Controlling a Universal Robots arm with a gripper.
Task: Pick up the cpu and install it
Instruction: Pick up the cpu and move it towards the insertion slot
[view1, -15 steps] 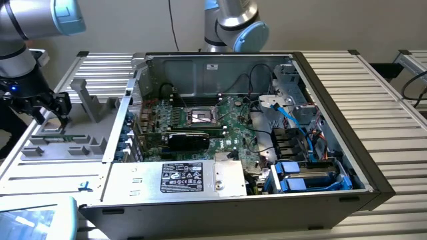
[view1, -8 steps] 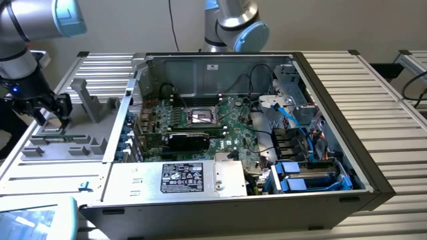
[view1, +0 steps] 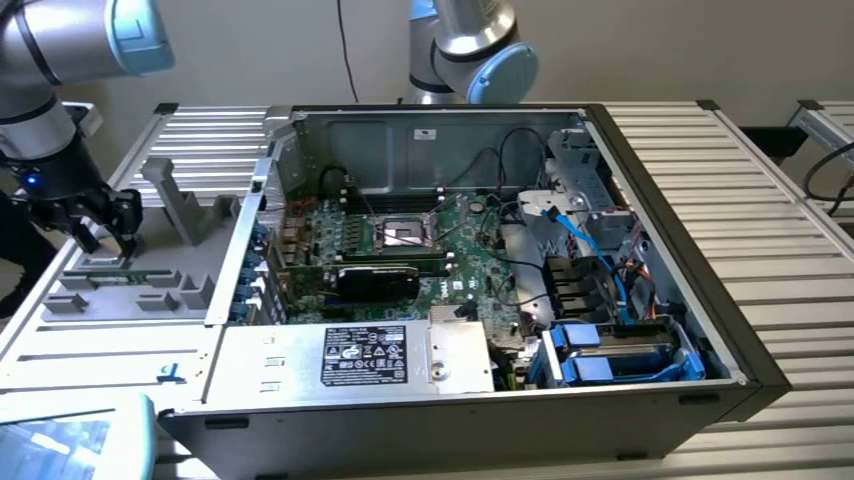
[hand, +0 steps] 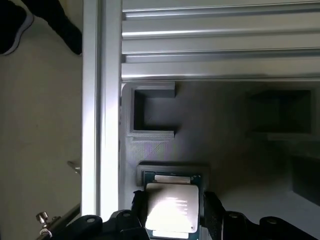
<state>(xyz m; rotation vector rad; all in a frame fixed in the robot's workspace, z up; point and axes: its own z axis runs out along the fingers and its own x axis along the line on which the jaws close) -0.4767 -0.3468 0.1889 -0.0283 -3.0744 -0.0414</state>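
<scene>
Surface: slatted metal table (view1: 781, 200), open computer case (view1: 400, 150) on it | Item: cpu (hand: 172, 205), flat in grey holder (hand: 225, 130) recess | Claw: gripper (view1: 107, 242) spread, straddling it, no clamp that I see | Handling: I judge it light, rigid, slick-topped, fragile; take by opposite edges.

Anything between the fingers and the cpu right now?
Nothing. In the wrist view the open gripper has its fingers on either side of the cpu, which lies in its grey holder; no other object intervenes.
</scene>
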